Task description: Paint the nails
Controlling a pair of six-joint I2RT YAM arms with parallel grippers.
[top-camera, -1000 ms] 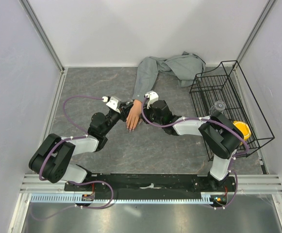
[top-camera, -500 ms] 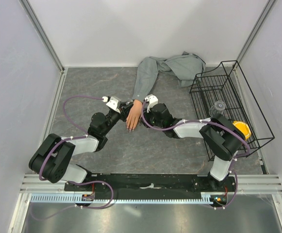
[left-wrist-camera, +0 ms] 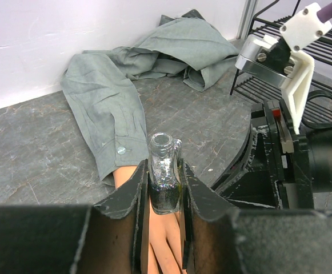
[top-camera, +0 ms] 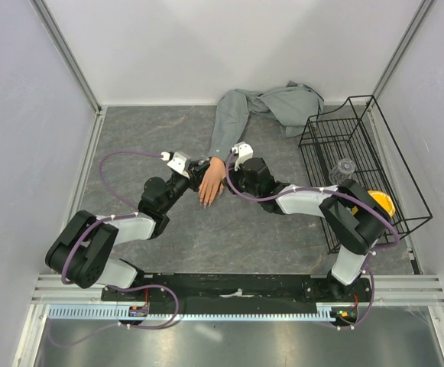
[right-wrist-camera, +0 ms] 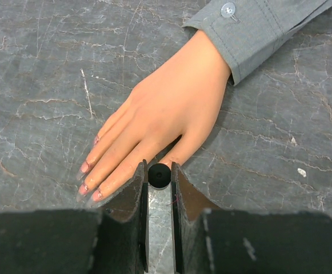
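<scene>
- Left arm (top-camera: 122,225): pale grey shells between bulky, rounded black joint housings, with a thin purple cable (top-camera: 118,155) running along it.
- Right arm (top-camera: 302,200): the same grey-and-black build, with its own purple cable along the links.
- Each wrist carries a white plastic bracket (top-camera: 178,162). Up close, the right arm's bracket has dark screws beside a silver disc.
- Black motor housing (left-wrist-camera: 326,160): white "DAMIAO" lettering, with a small red mark nearby.
- Left gripper (left-wrist-camera: 164,171) and right gripper (right-wrist-camera: 159,171): flat, matte black fingers (right-wrist-camera: 134,200) with bevelled tips.
- Both bases sit on a black plate (top-camera: 237,287) at the bench's near edge.
</scene>
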